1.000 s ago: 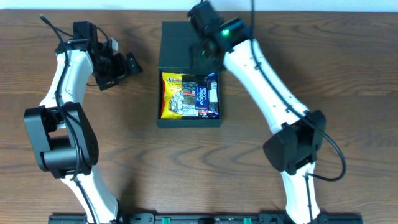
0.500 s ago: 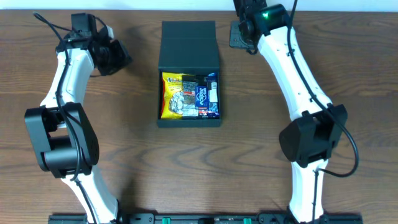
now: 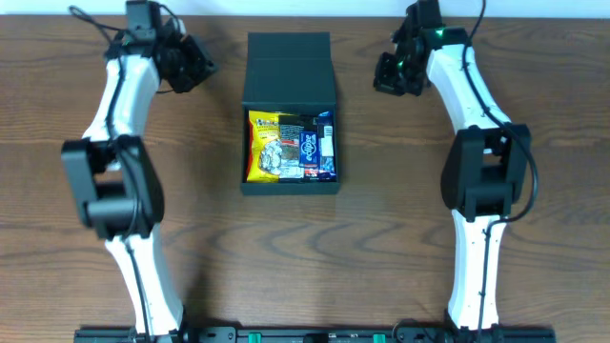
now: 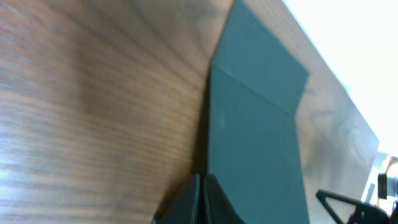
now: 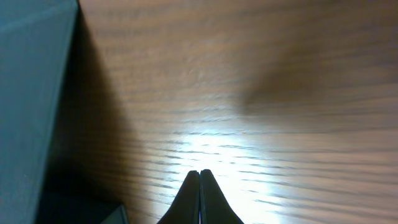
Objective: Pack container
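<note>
Finds the container [image 3: 286, 187] midway between the bench's [image 3: 381, 238] side edges, nearer the far edge than the near one. Shows snack packets [image 3: 286, 145], yellow and blue, lying inside. Finds the lid flap [image 3: 289, 62] folded back flat toward the far edge. Places the left gripper [image 4: 200, 183] beside the flap toward the far-left corner, jaws clenched on nothing. Places the right gripper [image 5: 199, 177] toward the far-right corner, fingertips pressed together over bare wood, grasping nothing.
</note>
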Robot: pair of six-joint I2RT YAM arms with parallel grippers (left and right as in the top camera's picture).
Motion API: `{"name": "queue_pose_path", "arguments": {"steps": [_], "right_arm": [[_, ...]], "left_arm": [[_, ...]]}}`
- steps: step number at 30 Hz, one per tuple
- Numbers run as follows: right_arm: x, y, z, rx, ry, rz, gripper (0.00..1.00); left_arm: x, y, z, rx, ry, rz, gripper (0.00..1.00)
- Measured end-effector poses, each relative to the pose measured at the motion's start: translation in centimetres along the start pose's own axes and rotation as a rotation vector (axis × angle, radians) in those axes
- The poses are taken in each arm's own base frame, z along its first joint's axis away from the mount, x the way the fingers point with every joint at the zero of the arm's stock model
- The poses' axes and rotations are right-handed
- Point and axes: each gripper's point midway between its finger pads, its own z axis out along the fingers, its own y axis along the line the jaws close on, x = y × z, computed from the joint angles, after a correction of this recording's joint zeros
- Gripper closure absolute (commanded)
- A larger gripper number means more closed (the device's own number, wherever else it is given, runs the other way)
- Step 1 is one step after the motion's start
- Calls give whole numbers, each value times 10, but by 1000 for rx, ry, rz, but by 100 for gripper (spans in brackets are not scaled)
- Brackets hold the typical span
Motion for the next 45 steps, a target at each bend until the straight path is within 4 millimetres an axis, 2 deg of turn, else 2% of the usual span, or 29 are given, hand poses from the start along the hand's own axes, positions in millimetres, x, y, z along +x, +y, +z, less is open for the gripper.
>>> {"name": "queue_pose_path", "arguments": {"steps": [3,6,12,16,23,25,33,45], "right_arm": [[5,13,4,-62,21,-20,98],[5,27,4,-130,24,-38,99],[16,43,16,-227,79,-45,98],[26,49,30,-263,122,-45,98],[37,84,45,-379,145,-105,98],[36,88,47,-397,138,-117,98],[28,101,44,-508,113,-144,98],[20,126,20,-719,95,-207,98]], "left_arm": [[1,9,22,-22,67,-32,95],[7,16,35,-44,112,-52,94],[27,10,49,-53,172,-25,94],[36,0,54,-47,189,-5,94],[39,-3,55,-45,193,2,95],[38,-1,55,-52,191,3,94],[35,1,54,-54,186,19,94],[33,1,52,-36,186,22,95]]}}
